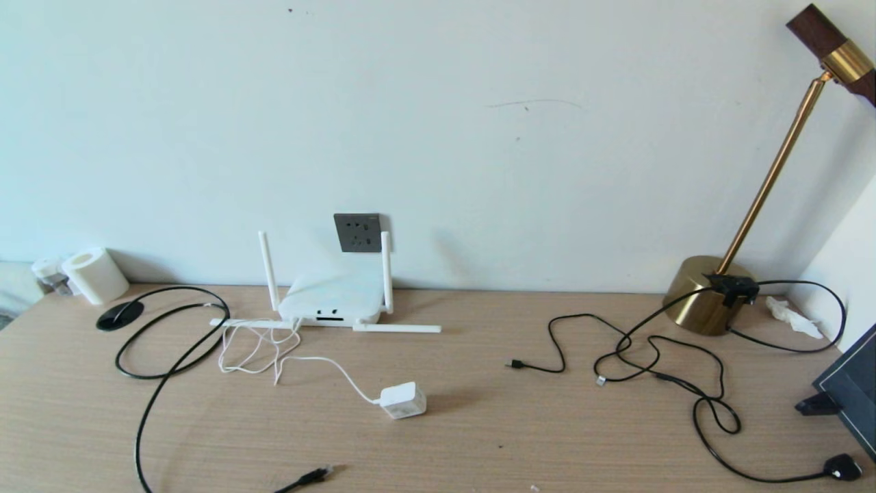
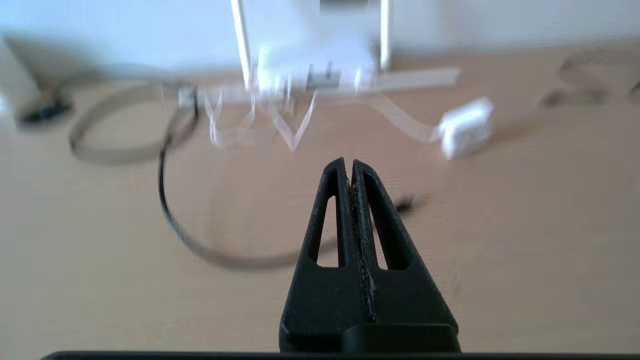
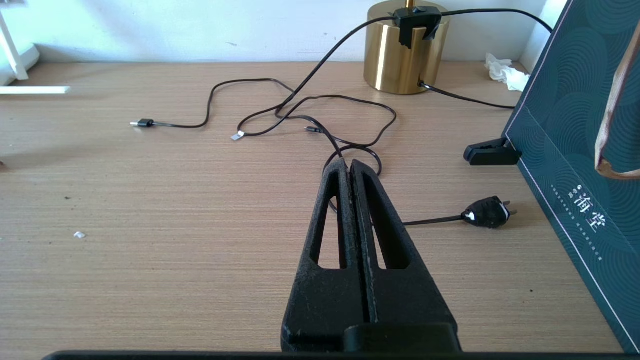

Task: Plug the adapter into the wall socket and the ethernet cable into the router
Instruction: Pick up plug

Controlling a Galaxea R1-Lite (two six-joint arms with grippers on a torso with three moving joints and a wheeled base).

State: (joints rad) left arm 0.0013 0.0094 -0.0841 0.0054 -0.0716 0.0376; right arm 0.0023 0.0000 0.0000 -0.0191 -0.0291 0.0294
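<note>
On the wooden desk (image 1: 479,424) the adapter (image 1: 402,400) lies unplugged; my left gripper (image 2: 349,162) and right gripper (image 3: 348,162), apparently empty, hover closed.

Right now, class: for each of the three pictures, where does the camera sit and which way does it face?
Head view: high, facing the wall; flat white router, dark grey wall socket; no arms show.
Left wrist view: behind the shut left gripper, facing router, small white adapter.
Right wrist view: behind the shut right gripper, facing the brass lamp base.
Head and left wrist share router, adapter.
</note>
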